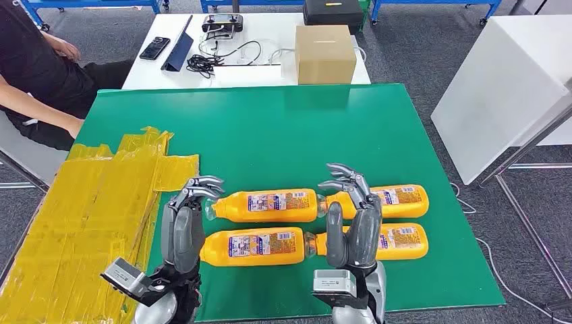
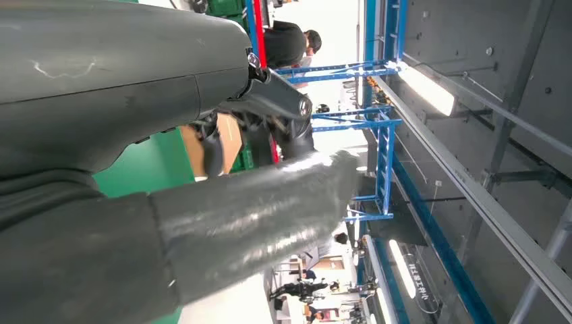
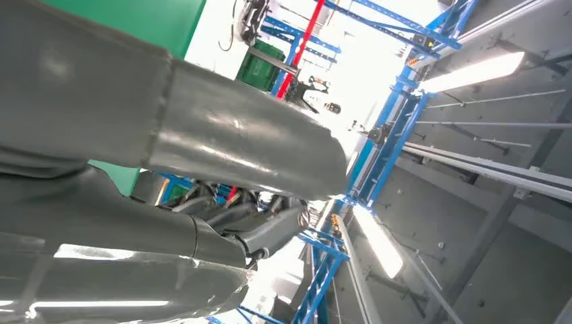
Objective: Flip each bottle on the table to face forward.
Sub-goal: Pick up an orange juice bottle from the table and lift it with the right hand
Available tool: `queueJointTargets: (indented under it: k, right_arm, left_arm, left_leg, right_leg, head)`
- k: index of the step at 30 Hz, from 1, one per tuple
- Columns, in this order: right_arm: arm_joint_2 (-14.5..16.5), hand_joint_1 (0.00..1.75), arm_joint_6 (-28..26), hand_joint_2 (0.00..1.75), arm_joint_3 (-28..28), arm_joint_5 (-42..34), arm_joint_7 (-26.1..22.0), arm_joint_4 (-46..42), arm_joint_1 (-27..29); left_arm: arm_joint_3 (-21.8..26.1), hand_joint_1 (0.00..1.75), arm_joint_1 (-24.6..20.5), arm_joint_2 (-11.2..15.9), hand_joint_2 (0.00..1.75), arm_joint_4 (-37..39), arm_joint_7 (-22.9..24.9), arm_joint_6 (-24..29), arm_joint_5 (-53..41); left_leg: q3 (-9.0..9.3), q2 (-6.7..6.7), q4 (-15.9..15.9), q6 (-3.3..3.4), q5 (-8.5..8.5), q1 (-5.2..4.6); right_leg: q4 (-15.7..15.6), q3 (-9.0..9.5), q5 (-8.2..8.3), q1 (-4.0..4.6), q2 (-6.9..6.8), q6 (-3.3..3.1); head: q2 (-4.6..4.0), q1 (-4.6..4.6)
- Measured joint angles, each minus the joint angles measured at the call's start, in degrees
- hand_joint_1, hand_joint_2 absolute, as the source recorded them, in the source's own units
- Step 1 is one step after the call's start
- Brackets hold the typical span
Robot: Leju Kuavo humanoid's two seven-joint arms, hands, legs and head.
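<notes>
- Four orange bottles are lying on their sides on the green mat [image 1: 283, 128], two in the far row and two in the near row.
- The far left bottle [image 1: 270, 204] and the near left bottle [image 1: 253, 246] are showing their labels up, with blue and white print on them.
- The far right bottle [image 1: 398, 196] and the near right bottle [image 1: 398, 241] are also showing labels, but the right hand is covering part of them.
- The writing on the labels is too small to read, so I cannot tell the brand.
- The bottles are lying in neat rows, likely so each hand can reach its own pair.
- The left hand [image 1: 185, 216] is hovering just beside the caps of the left bottles, fingers spread and curled a little. It is holding nothing.
- The right hand [image 1: 354, 216] is hanging over the gap between the left and right pairs, fingers apart. It is holding nothing too.
- Both hands are sitting fingers up near the bottles, maybe getting ready to roll one over.
- Yellow tape [image 1: 88, 209] is covering the left part of the table.
- A brown box [image 1: 325, 54], a phone [image 1: 154, 48] and some cables [image 1: 222, 57] are sitting on the white table [image 1: 270, 34] behind.
- A person [image 1: 34, 74] is sitting at the far left.
</notes>
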Motion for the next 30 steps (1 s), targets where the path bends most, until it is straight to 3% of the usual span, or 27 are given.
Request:
queueJointTargets:
  k: [4, 7, 8, 10, 11, 12, 14, 19, 23, 30]
  right_arm:
    - [0.01, 1.75, 2.98, 0.00, 0.09, -3.97, -2.34, 0.47, -0.14]
    - [0.13, 1.68, 17.24, 0.00, 0.36, -21.64, -10.15, 3.78, -0.72]
    - [0.23, 1.47, 21.66, 0.00, 0.46, -27.17, -12.03, 5.08, -0.85]
    - [0.44, 0.65, 25.13, 0.00, 0.67, -31.22, -13.47, 6.82, -1.17]
    - [0.51, 0.28, 25.16, 0.00, 0.74, -30.80, -13.60, 7.39, -1.43]
    - [0.54, 0.06, 24.99, 0.00, 0.76, -29.87, -13.57, 7.81, -1.65]
    - [0.54, 0.00, 24.77, 0.00, 0.78, -28.67, -13.38, 8.44, -1.85]
    - [0.54, 0.00, 23.69, 0.00, 1.07, -24.91, -11.80, 9.37, -2.26]
    - [0.52, 0.00, 21.53, 0.00, 1.83, -18.26, -7.87, 10.46, -2.93]
    - [0.52, 0.00, 21.21, 0.00, 2.67, -13.99, -2.97, 12.35, -3.73]
  left_arm:
    - [0.38, 1.75, 0.44, 0.00, 0.00, -0.07, -1.05, 2.15, 1.25]
    - [2.95, 1.75, 2.46, 0.18, 0.00, -0.90, -3.26, 5.02, 5.12]
    - [4.14, 1.75, 3.06, 0.30, 0.00, -1.19, -3.61, 4.73, 5.95]
    - [5.98, 1.75, 3.87, 0.46, 0.00, -1.42, -3.84, 3.53, 6.50]
    - [6.62, 1.31, 4.17, 0.47, 0.00, -1.45, -3.88, 2.97, 6.51]
    - [7.09, 0.87, 4.40, 0.44, 0.00, -1.46, -3.89, 2.63, 6.40]
    - [7.89, 0.00, 4.67, 0.31, 0.00, -1.48, -3.91, 2.01, 6.11]
    - [9.37, 0.00, 5.16, -0.28, 0.00, -1.86, -3.95, -2.38, 4.59]
    - [10.08, 0.00, 5.18, -0.48, 0.00, -1.86, -3.96, -2.65, 4.77]
    - [11.27, 0.00, 5.55, -0.95, 0.00, -1.86, -3.96, -2.63, 5.42]
  left_leg:
    - [-0.06, 0.00, -0.02, 0.00, -0.01, 0.00]
    - [-0.03, 0.09, -0.03, -0.03, -0.03, 0.02]
    - [-0.04, 0.03, -0.02, -0.03, -0.02, 0.03]
    - [-0.09, -0.13, -0.02, -0.04, 0.00, 0.05]
    - [-0.10, -0.15, -0.02, -0.04, 0.00, 0.06]
    - [-0.10, -0.13, -0.02, -0.04, 0.00, 0.06]
    - [-0.11, -0.08, -0.02, -0.04, 0.00, 0.06]
    - [-0.14, -0.09, -0.02, -0.04, -0.01, 0.04]
    - [-0.14, -0.09, -0.02, -0.04, -0.01, 0.04]
    - [-0.14, -0.09, -0.02, -0.04, -0.01, 0.05]
  right_leg:
    - [0.01, 0.03, 0.00, 0.03, 0.01, 0.00]
    - [0.01, -0.01, 0.00, 0.06, 0.06, 0.00]
    - [0.01, -0.03, -0.01, 0.06, 0.01, -0.01]
    - [0.01, -0.05, -0.02, 0.07, -0.12, -0.02]
    - [0.01, -0.05, -0.03, 0.08, -0.15, -0.03]
    - [0.01, -0.04, -0.03, 0.08, -0.15, -0.03]
    - [0.01, -0.04, -0.03, 0.07, -0.13, -0.03]
    - [0.01, -0.06, -0.03, 0.06, -0.13, -0.03]
    - [0.01, -0.07, -0.03, 0.07, -0.13, -0.03]
    - [0.01, -0.07, -0.03, 0.07, -0.13, -0.03]
  head:
    - [0.00, 0.03]
    - [0.00, 0.00]
    - [0.00, -0.01]
    - [0.00, 0.00]
    - [0.00, 0.01]
    - [0.00, 0.01]
    - [0.00, 0.02]
    - [0.00, 0.02]
    - [0.00, 0.02]
    - [0.00, 0.02]
